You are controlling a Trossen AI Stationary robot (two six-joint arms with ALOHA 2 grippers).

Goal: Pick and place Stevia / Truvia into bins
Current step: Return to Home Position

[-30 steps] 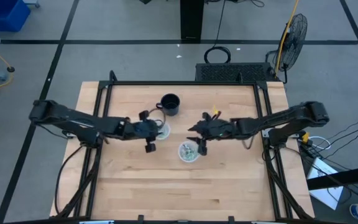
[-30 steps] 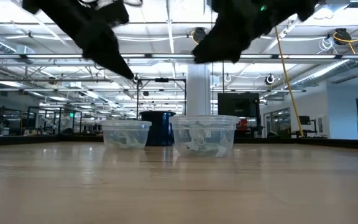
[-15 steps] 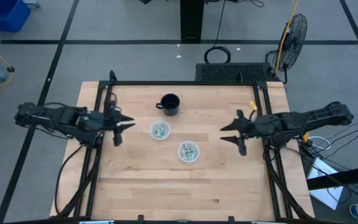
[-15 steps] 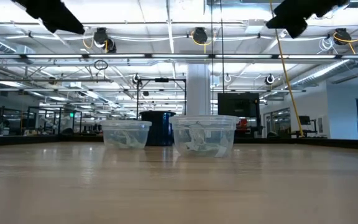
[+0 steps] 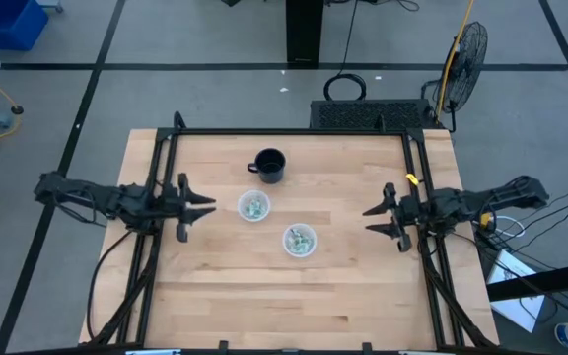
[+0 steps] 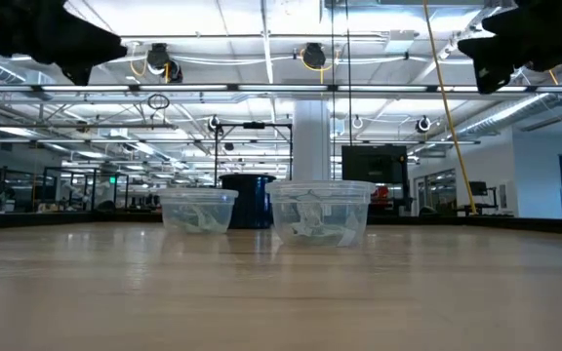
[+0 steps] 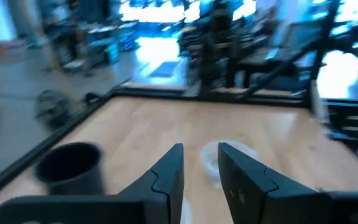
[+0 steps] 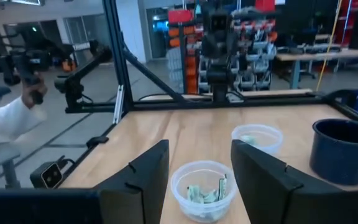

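Two clear cups stand upright on the wooden table, the left cup and the right, nearer cup. Green-and-white packets lie inside both, as the right wrist view shows in the nearer cup and the farther cup. The low view shows the same cups. I see no packet lying on the bare table. My left gripper hovers open and empty, left of the cups. My right gripper hovers open and empty to their right, fingers pointing at the nearer cup.
A black mug stands behind the cups toward the far edge. A black frame runs around the table's edges. Bare wood lies in front of the cups. A person's white sleeve shows beyond the table.
Both arms have pulled back from over the cups. My left gripper moved toward the table's left edge and my right gripper toward the right edge. The cups and mug have stayed where they were.
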